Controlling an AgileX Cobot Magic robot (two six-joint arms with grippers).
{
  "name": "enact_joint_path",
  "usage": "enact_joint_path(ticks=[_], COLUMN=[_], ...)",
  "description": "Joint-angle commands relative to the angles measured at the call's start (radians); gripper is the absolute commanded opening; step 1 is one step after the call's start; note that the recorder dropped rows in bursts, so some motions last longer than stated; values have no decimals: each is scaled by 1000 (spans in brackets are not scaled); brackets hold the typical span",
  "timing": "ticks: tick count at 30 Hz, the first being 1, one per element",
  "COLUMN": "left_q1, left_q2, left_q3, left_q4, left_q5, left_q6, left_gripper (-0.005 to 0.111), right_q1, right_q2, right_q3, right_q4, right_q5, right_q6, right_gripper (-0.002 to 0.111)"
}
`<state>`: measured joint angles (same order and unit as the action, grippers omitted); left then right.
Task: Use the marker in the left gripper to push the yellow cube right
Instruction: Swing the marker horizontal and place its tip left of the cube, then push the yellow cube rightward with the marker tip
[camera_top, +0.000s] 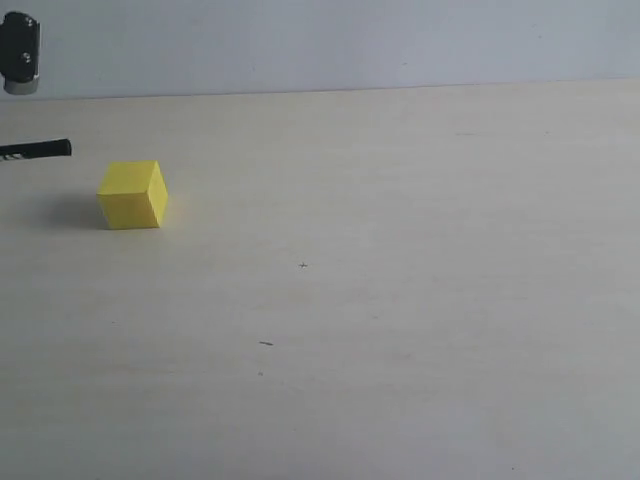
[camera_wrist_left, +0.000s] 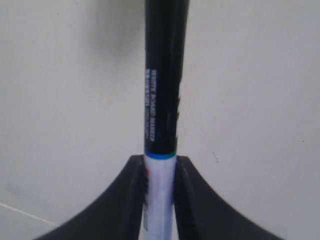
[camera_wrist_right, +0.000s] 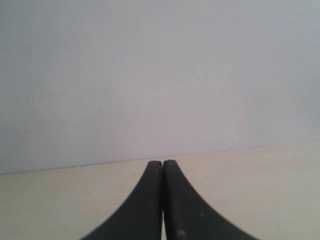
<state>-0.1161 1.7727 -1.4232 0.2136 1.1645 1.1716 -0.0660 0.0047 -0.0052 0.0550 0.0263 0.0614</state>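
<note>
The yellow cube (camera_top: 132, 194) sits on the pale table at the left of the exterior view. The marker (camera_top: 40, 150) pokes in from the left edge, black cap end toward the cube, its tip a short way left of the cube and slightly behind it, not touching. In the left wrist view my left gripper (camera_wrist_left: 160, 162) is shut on the marker (camera_wrist_left: 162, 100), fingers clamped on its white barrel while the black half sticks out ahead. The cube does not show in that view. My right gripper (camera_wrist_right: 162, 164) is shut with nothing in it, above the table.
A dark camera block (camera_top: 20, 52) of the left arm hangs at the top left corner. The table (camera_top: 400, 300) stretches pale and wide to the cube's right, with a few small dark specks (camera_top: 265, 343). A light wall (camera_wrist_right: 160, 75) stands behind.
</note>
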Motion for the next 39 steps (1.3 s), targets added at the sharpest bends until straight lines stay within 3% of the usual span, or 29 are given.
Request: enact_joint_path(ticks=[1,4,8,10,13,17,34,36,39], left_q1=[112,143,224,237,208,188,184,172,94], left_q2=[113,227,326,381,453,492,555,555,555], left_q3=[1,-20,-140,-218,-352,-424,-437,-437,-437], left_q4=[-131,5,-237,-255,-160,-132,-155,-160,-161], left_q5=[-140,-240,-220,-136,13,35,-1,-1,-1], left_q6=[207,241,444,458,401,383,419,412,374], left_gripper=[0,0,0,0,0,0,0,0,0], right_q1=[-3,-3,-3,-3,-3,-3,-3,-3,-3], right_q2=[-5,-5,-5,-5,-5,-5,-5,-5,-5], right_q3=[5,5,5,5,5,5,5,5,5], right_q4=[-5,-5,-5,-3,-1,-1,-3,-3,-3], right_q5=[-9,-9,-9,-9,-9,-9,-9,-9,-9], right_q6=[-8,-6,-8,-8,-8,-8,-8,-8,-6], right_gripper=[0,0,0,0,0,0,0,0,0])
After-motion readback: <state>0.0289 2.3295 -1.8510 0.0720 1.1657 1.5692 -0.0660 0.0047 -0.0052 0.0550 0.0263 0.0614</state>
